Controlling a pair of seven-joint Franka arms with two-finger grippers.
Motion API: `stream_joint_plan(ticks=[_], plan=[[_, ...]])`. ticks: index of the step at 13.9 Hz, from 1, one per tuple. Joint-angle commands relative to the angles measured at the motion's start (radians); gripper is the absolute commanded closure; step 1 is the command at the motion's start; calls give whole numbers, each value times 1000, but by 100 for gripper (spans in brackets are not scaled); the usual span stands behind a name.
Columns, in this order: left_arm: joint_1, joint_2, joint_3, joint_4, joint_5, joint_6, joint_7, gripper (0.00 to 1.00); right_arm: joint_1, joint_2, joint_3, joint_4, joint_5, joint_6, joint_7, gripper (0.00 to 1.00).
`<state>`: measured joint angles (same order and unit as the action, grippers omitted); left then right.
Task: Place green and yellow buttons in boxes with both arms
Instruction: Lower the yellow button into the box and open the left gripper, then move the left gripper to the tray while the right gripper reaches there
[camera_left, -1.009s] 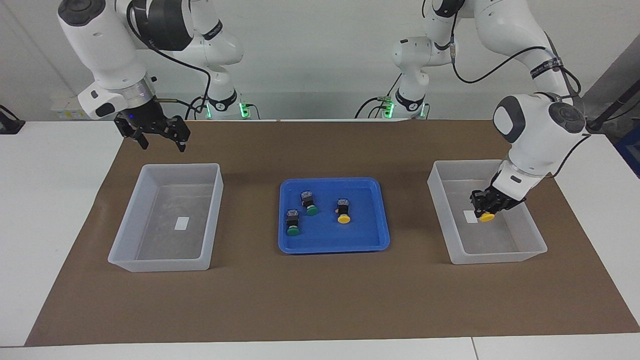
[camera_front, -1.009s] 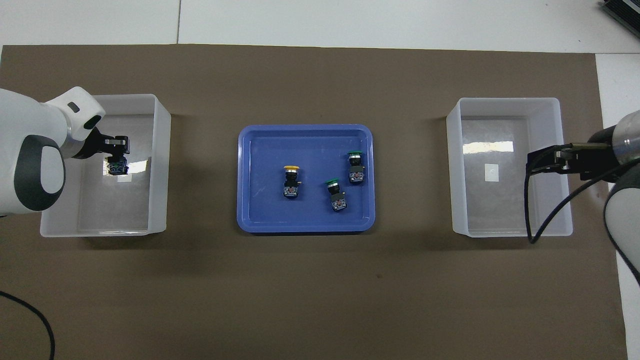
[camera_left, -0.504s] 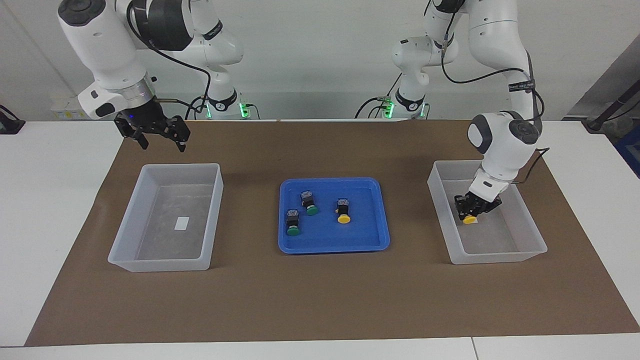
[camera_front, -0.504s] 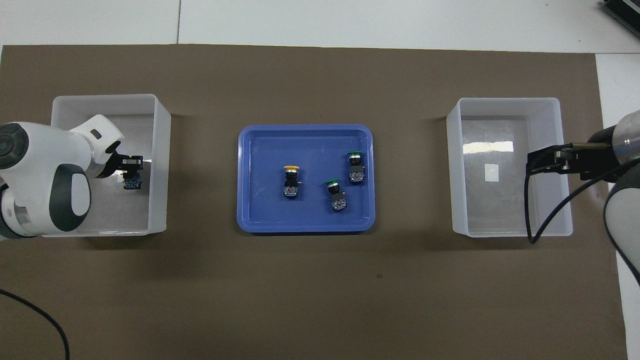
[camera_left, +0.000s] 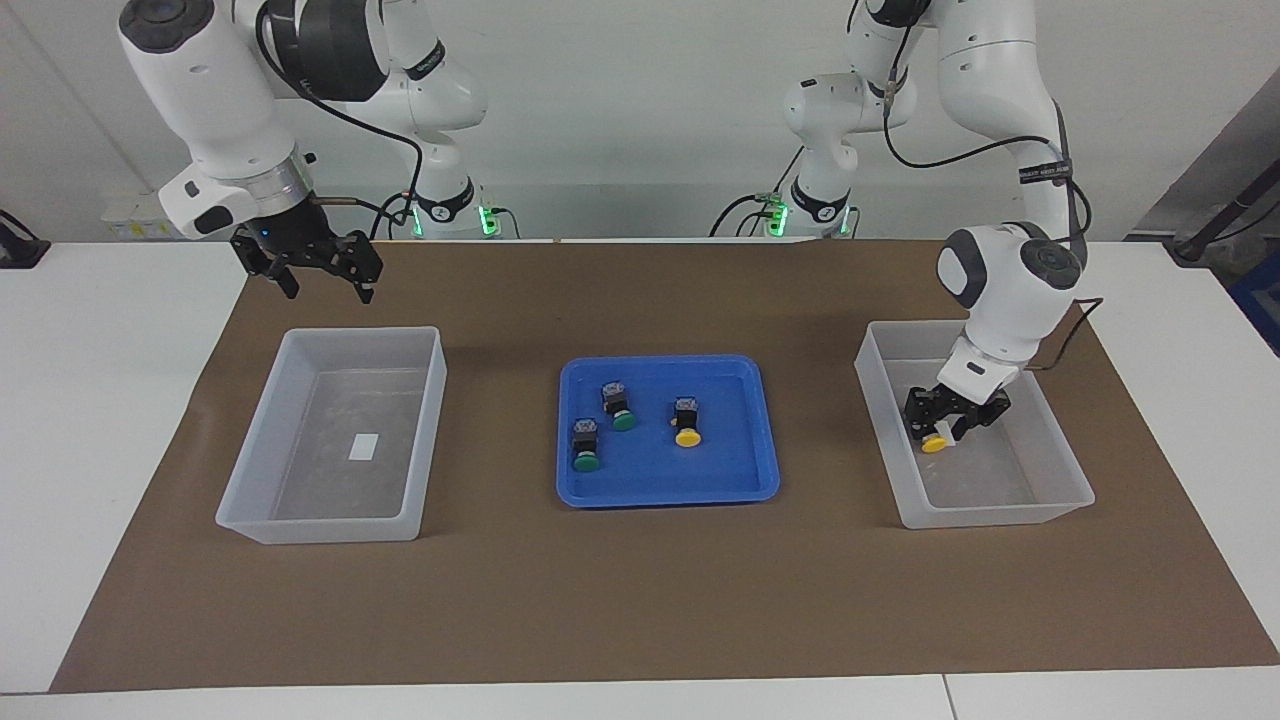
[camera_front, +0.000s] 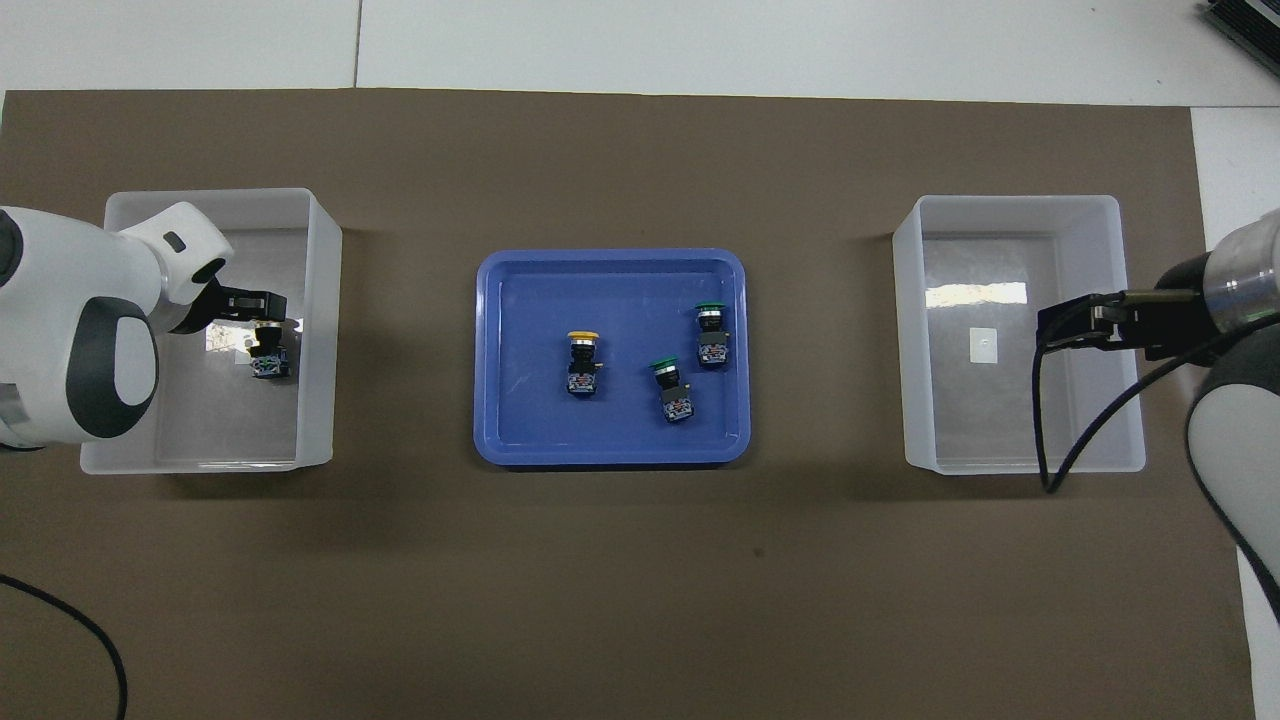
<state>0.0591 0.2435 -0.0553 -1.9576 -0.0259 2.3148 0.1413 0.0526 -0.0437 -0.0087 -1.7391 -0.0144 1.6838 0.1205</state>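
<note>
White worktop covered by a brown mat, pale wall at the robots' end.

Change noted over the last second: the left gripper, previously clenched on a yellow button and carried low into the box at the left arm's end of the worktop, has since parted its fingers. The button is now seen at the box floor, just under the fingertips, beside the white label; whether the fingers are quite clear of it cannot be told. In the overhead view its black body lies inside the same box, below the gripper. Judged: first of four deliveries made; the left arm is free to withdraw.

The right gripper is held with fingers spread and nothing between them, high over the other box, which holds only its label. This arm waits.

Remaining in the blue tray: one yellow button and two green buttons, all lying on their sides, round caps pointing away from the robots, black bodies with small metal terminals. The three are well apart from one another.
</note>
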Motion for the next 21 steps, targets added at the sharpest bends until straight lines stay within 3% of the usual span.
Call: stream_joint_plan(ticks=[1, 6, 9, 11, 17, 21], plan=[[4, 40, -5, 199, 0, -197, 18, 32, 1, -15, 1, -7, 28, -10, -29, 0], [-8, 34, -15, 266, -12, -281, 1, 33, 6, -13, 1, -7, 28, 13, -19, 0], [-60, 34, -20, 305, -49, -333, -110, 33, 29, -15, 3, -19, 28, 33, -15, 0], [-103, 30, -20, 305, -49, -333, -190, 33, 62, -16, 3, -54, 27, 108, -15, 0], [-211, 14, -18, 260, -49, -301, -356, 33, 200, 51, 3, -68, 13, 246, 96, 0], [-268, -13, -20, 165, -49, -194, -437, 33, 286, 123, 3, -91, 10, 364, 151, 0]])
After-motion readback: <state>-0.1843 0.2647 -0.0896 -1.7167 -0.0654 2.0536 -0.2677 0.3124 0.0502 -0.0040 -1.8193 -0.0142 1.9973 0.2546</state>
